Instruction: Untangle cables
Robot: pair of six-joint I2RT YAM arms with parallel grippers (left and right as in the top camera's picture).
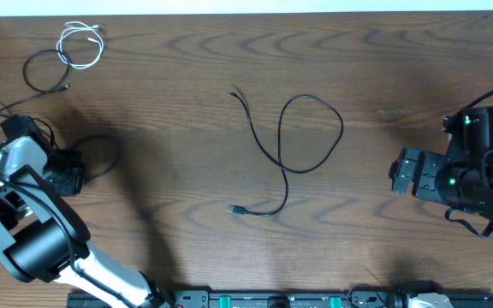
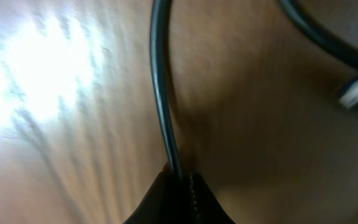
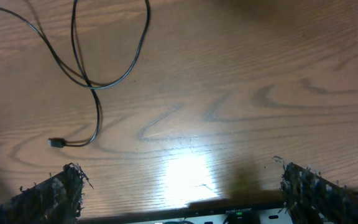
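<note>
left wrist: left gripper [image 2: 180,180] clamped on one black cable [image 2: 156,81], table [image 2: 55,124] beneath.

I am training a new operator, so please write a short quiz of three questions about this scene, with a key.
1. True or false: the right gripper is shut.
2. In the overhead view, the coiled cable nearest the top edge is: A black, B white, C red.
3. Fill in: the left gripper is shut on a ___ cable.
Key: 1 false; 2 B; 3 black.
</note>
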